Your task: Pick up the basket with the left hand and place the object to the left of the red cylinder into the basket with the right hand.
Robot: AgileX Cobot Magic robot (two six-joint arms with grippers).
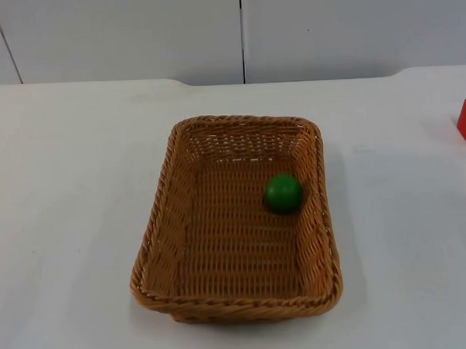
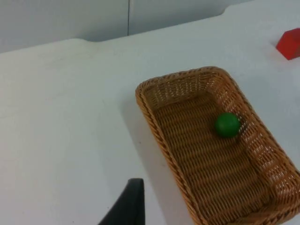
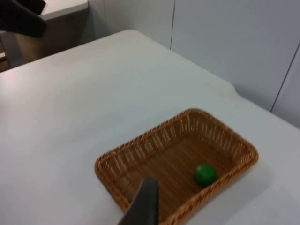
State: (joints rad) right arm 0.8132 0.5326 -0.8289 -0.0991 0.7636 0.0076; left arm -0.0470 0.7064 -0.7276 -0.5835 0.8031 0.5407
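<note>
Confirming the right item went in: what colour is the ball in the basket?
Green. The ball lies inside the wicker basket, clearest in the top view.

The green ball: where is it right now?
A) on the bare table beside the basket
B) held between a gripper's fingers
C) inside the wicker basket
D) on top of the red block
C: the green ball lies on the woven floor of the wicker basket, close to one side wall.

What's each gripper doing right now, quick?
Left gripper: cannot be told; above the table, left of the basket.
Right gripper: cannot be told; over the basket holding the green ball.
</note>
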